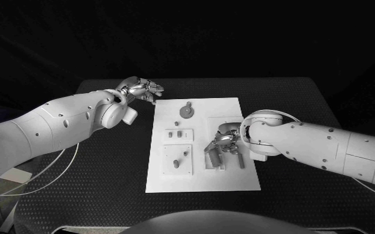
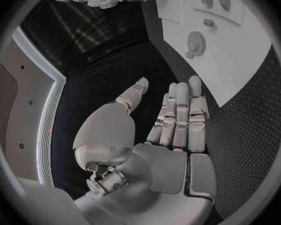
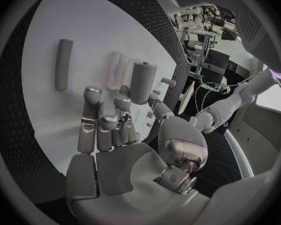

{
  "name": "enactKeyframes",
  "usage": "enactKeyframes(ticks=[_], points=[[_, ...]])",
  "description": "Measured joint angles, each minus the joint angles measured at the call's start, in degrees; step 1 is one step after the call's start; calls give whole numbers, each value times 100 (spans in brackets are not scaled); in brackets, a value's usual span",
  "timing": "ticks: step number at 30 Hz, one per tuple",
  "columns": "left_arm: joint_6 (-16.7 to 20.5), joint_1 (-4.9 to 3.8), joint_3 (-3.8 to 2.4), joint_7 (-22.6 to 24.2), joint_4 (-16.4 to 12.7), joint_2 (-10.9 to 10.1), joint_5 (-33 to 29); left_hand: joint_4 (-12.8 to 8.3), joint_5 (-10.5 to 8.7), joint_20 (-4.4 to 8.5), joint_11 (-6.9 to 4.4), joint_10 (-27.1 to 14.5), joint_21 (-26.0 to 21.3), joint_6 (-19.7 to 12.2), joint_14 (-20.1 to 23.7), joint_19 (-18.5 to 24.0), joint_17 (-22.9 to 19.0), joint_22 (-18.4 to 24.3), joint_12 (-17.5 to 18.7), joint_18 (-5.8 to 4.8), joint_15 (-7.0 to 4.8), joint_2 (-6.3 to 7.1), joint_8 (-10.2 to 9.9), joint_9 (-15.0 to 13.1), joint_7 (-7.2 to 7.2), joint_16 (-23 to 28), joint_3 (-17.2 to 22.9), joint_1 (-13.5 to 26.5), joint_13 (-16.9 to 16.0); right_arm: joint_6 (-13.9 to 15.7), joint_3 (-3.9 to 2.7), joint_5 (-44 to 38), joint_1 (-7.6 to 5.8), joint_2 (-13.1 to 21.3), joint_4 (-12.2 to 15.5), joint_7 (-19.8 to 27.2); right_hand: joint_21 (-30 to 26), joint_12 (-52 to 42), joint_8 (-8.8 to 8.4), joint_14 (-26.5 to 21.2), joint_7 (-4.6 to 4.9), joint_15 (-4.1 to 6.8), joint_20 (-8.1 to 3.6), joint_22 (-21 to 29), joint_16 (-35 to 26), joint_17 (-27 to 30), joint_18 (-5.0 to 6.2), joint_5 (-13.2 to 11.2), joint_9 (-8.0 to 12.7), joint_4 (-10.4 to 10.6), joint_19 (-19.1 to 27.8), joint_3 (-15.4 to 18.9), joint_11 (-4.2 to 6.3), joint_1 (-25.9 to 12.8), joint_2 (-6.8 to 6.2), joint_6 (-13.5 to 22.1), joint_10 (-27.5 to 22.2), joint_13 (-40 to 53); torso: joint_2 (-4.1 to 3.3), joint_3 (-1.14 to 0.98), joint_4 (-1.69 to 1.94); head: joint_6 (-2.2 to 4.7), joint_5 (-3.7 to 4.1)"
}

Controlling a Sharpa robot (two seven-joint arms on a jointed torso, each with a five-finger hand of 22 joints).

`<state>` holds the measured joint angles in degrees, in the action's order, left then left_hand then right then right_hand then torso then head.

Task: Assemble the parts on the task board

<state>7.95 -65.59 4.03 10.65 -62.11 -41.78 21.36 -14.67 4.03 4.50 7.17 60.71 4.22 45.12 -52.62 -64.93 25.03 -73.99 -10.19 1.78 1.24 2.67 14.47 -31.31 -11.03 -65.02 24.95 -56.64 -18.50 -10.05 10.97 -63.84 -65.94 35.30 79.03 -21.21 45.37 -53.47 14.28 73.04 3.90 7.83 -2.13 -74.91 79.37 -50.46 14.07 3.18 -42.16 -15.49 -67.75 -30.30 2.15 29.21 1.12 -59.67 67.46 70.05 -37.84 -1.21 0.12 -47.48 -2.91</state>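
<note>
Black matting is carrying the white task board (image 1: 234, 182), where the right hand (image 1: 225, 141) is gripping a grey cylinder (image 3: 142, 82) over the board's recess, seemingly to seat it, while the left hand (image 1: 143, 89) is waiting empty, fingers straight, beside the board's far corner.

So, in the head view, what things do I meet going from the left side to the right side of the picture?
Left arm → left robot hand, off the board's far left corner → gear-shaped part on the white board → right robot hand over the board → right arm.
</note>
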Motion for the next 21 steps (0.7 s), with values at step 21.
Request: enactKeyframes(ticks=[21], points=[[-3, 0, 0, -3, -1, -2, 0, 0, -22, -1, 0, 0, 0, -10, 1, 1, -1, 0, 0, 0, 1, 0, 0, 0, 10, 0, 0, 0, 4, 12, 1, -25, 5, -3, -3, 8, -21, 0, -47, -7, 28, -12, 2, 0, -22, -5, 0, -1, -27, 46, 1, -76, -34, -91, -211, 13, -30, -8, 1, -1, 0, -3, -20]])
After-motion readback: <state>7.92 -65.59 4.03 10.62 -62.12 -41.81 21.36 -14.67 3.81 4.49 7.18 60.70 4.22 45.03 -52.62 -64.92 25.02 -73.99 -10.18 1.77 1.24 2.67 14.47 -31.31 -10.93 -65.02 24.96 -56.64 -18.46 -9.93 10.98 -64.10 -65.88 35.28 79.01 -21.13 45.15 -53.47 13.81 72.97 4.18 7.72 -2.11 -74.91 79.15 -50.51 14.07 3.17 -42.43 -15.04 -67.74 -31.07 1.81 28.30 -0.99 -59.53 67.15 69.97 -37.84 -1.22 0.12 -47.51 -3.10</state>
